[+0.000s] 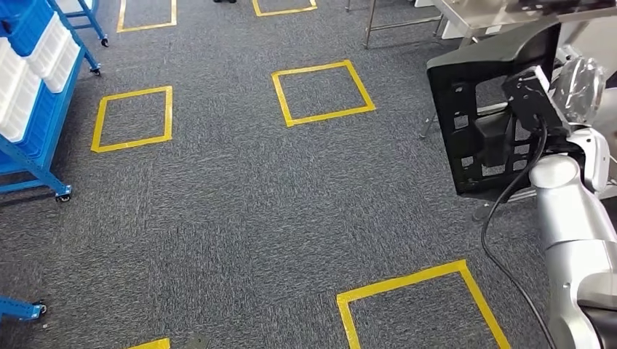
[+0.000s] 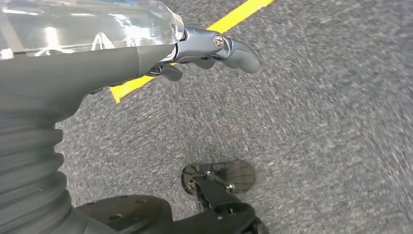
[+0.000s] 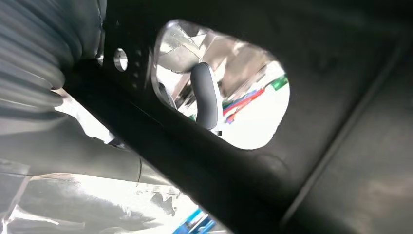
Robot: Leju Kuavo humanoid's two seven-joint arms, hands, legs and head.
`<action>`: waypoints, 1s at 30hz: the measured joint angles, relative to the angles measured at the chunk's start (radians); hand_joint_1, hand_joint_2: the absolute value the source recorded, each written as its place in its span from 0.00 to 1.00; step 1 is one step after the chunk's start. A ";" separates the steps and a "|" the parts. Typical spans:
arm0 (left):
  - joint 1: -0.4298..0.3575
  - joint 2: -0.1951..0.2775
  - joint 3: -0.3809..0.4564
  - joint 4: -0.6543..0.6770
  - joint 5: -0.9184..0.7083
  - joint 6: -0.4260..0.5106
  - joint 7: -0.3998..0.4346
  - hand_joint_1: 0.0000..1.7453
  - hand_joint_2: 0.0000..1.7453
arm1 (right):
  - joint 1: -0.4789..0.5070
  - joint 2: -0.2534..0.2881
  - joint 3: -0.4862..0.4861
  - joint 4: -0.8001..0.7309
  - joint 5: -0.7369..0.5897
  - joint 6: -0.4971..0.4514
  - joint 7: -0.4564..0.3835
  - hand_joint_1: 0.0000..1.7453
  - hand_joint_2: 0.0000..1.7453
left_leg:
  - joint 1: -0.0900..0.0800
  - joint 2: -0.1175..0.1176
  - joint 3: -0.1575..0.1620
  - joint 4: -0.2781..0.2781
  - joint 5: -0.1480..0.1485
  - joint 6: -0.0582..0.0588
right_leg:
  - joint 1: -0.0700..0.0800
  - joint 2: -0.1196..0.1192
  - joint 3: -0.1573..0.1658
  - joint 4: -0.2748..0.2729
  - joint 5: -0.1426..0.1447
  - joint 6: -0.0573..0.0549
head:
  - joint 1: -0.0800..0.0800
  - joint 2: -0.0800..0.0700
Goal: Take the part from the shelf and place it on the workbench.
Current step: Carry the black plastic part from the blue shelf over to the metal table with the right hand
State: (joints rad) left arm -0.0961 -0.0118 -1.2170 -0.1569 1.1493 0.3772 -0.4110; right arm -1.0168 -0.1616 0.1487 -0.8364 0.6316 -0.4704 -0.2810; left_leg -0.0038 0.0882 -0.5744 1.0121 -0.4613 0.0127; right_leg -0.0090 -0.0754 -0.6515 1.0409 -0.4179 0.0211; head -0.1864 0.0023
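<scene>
black part (image 1: 466,109) held upright by right hand (image 1: 502,134) fingers (image 3: 205,95).

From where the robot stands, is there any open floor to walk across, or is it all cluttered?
Mostly open. Bare grey carpet stretches between the blue shelf cart on the left and the black part that the right hand holds. Only yellow tape squares mark it. It is crowded at the right, where metal table legs stand beyond the part.

Black perforated panel part (image 1: 476,109) held upright off the floor, near the steel workbench (image 1: 509,11)
</scene>
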 joint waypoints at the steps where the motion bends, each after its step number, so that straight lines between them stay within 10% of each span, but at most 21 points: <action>1: 0.000 0.000 -0.004 0.000 -0.001 -0.003 0.003 0.00 1.00 | 0.000 -0.001 0.000 0.000 0.003 -0.003 0.006 1.00 1.00 | -0.003 0.011 0.002 0.001 -0.003 -0.005 | 0.005 -0.002 0.002 -0.008 -0.004 -0.006 | 0.000 0.000; 3: -0.004 0.000 -0.011 0.000 -0.002 -0.008 0.009 0.00 1.00 | 0.002 -0.006 -0.001 -0.002 0.009 -0.003 0.019 1.00 1.00 | -0.002 0.025 0.007 0.003 -0.011 -0.016 | 0.003 0.026 0.001 -0.011 -0.001 -0.018 | 0.000 0.000; 5: -0.009 0.000 -0.015 0.000 -0.004 -0.012 0.012 0.00 1.00 | -0.001 -0.011 -0.001 -0.006 0.012 0.000 0.027 1.00 1.00 | 0.003 -0.007 -0.007 0.041 -0.041 -0.026 | -0.002 0.049 0.003 -0.014 0.002 -0.031 | 0.000 0.000; 8: -0.009 0.000 -0.018 0.000 -0.007 -0.014 0.015 0.00 1.00 | -0.003 -0.011 -0.001 -0.010 0.014 0.002 0.030 1.00 1.00 | 0.008 -0.071 -0.094 0.232 -0.132 -0.031 | -0.002 0.087 0.003 -0.014 0.003 -0.043 | 0.000 0.000; 10: -0.008 0.000 -0.018 0.000 -0.011 -0.014 0.016 0.00 1.00 | 0.002 -0.011 -0.001 -0.010 0.014 0.004 0.030 1.00 1.00 | 0.008 -0.080 -0.136 0.306 -0.139 -0.029 | 0.000 0.121 0.004 -0.013 0.003 -0.044 | 0.000 0.000; 14: -0.011 0.003 -0.019 0.001 -0.016 -0.014 0.017 0.00 1.00 | 0.004 -0.011 -0.001 -0.010 0.014 0.005 0.030 1.00 1.00 | 0.009 -0.144 -0.050 0.082 -0.008 -0.006 | 0.001 0.182 0.003 -0.009 0.005 -0.040 | 0.000 0.000; 16: -0.010 0.005 -0.023 0.002 -0.017 -0.014 0.019 0.00 1.00 | 0.007 -0.013 -0.001 -0.010 0.015 0.008 0.035 1.00 1.00 | 0.009 -0.179 -0.022 0.018 0.008 0.000 | -0.005 0.206 -0.004 -0.011 0.009 -0.029 | 0.000 0.000; 18: -0.012 0.005 -0.030 0.002 -0.018 -0.013 0.021 0.00 1.00 | 0.015 -0.020 -0.002 -0.015 0.016 0.014 0.041 1.00 1.00 | 0.009 -0.160 -0.015 0.005 0.011 0.004 | -0.011 0.230 -0.009 -0.016 0.016 -0.014 | 0.000 0.000; 23: -0.015 0.003 -0.038 0.003 -0.017 -0.011 0.022 0.00 1.00 | 0.017 -0.035 -0.005 -0.027 0.024 0.024 0.045 1.00 1.00 | 0.012 -0.091 -0.001 -0.028 0.026 0.021 | -0.007 0.101 -0.094 0.156 -0.082 0.006 | 0.000 0.000; 25: -0.012 0.002 -0.040 0.003 -0.017 -0.011 0.022 0.00 1.00 | 0.020 -0.035 -0.005 -0.027 0.028 0.029 0.047 1.00 1.00 | 0.013 -0.061 -0.001 -0.025 0.022 0.019 | -0.013 0.086 -0.134 0.238 -0.103 0.016 | 0.000 0.000; 30: -0.016 -0.001 -0.041 0.003 -0.018 -0.014 0.023 0.00 1.00 | 0.013 -0.037 -0.005 -0.027 0.034 0.032 0.050 1.00 1.00 | 0.011 0.001 0.005 -0.002 -0.006 -0.006 | -0.017 0.002 -0.013 0.015 0.003 0.026 | 0.000 0.000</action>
State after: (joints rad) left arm -0.1121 -0.0125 -1.2582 -0.1535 1.1316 0.3635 -0.3878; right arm -1.0043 -0.1982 0.1439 -0.8637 0.6652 -0.4382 -0.2312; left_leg 0.0074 0.0896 -0.5693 1.0100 -0.4672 0.0072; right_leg -0.0264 -0.0731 -0.6647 1.0557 -0.4149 0.0467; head -0.1863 0.0023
